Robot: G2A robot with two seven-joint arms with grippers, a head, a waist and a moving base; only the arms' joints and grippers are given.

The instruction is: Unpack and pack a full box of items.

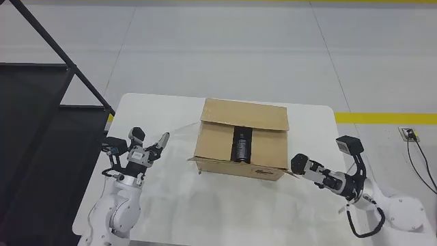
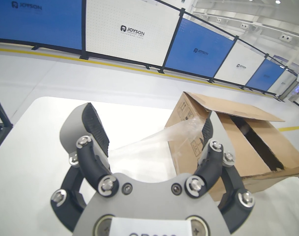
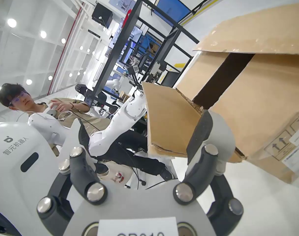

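A brown cardboard box [image 1: 242, 140] stands in the middle of the white table, its top flaps parted by a dark gap. In the gap lies a dark cylindrical item [image 1: 242, 145]. My left gripper [image 1: 150, 143] sits to the left of the box, open [image 2: 149, 121]. A clear strip of tape [image 2: 149, 141] runs from the box's back left part to between its fingers. My right gripper [image 1: 298, 162] is at the box's front right corner, open [image 3: 144, 133]. The box's long front flap [image 3: 169, 119] sticks out between its fingers, close to one fingertip [image 3: 208, 128].
The white table [image 1: 164, 198] has bare room in front of the box and to its left. A black metal frame [image 1: 48, 61] stands beside the table's left edge. The table's right edge is close behind my right arm [image 1: 355, 184].
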